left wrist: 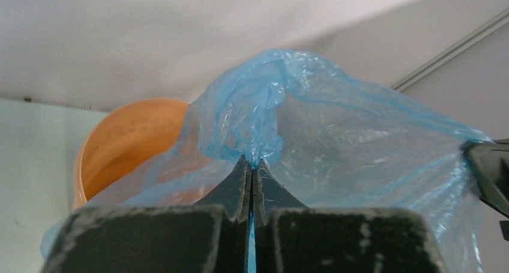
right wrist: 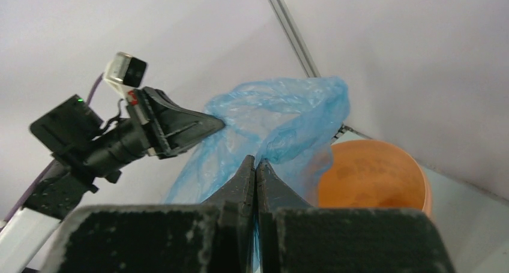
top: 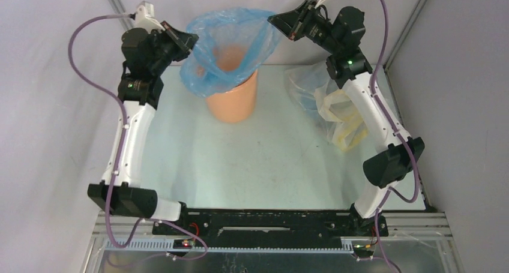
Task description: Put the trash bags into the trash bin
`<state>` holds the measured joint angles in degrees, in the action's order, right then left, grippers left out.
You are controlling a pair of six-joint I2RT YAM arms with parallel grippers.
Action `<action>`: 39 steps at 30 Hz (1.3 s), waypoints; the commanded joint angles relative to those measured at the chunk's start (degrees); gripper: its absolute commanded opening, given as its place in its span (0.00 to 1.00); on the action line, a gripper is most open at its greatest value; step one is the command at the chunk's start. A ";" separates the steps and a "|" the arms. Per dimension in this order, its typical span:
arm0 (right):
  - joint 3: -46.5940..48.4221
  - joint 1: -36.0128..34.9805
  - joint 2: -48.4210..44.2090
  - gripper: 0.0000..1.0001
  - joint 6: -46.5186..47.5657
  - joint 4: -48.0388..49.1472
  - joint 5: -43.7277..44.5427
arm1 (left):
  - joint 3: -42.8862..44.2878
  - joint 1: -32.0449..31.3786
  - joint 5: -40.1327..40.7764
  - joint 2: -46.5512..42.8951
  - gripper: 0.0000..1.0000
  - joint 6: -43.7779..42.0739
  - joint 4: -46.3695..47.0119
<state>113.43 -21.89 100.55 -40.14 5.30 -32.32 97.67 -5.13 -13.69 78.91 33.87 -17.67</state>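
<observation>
Two edges of the trash bag [top: 231,30] are clenched — by left tool [top: 192,40], right tool [top: 272,18] — over the trash bin [top: 233,102].

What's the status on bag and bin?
Left claw, right claw shut on blue bag. Bag held open over orange bin. Clear sack off to the side.

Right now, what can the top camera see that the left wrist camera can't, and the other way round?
Only the top camera shows the clear sack with pale yellow stuff inside, lying to the right of the trash bin. Only the left wrist camera shows, up close, the left end effector pinched shut on a fold of the trash bag. Both show the blue bag held up over the orange bin, between the left end effector and the right end effector.
</observation>
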 commanded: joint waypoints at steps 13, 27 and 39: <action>10.37 9.19 5.92 0.00 -3.47 -2.04 -0.83 | 16.56 1.06 -10.04 16.57 0.00 7.53 10.41; 23.32 1.04 14.37 0.00 2.60 -8.41 -1.74 | 12.53 7.78 -5.14 15.55 0.00 7.44 9.06; 25.54 -4.36 19.67 0.00 1.80 -5.90 1.22 | -2.58 10.19 -0.26 6.80 0.00 6.05 13.92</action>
<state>137.43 -26.11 118.83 -38.37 -2.31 -32.49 98.02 5.17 -14.81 89.71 40.27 -8.56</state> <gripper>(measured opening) 0.007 0.003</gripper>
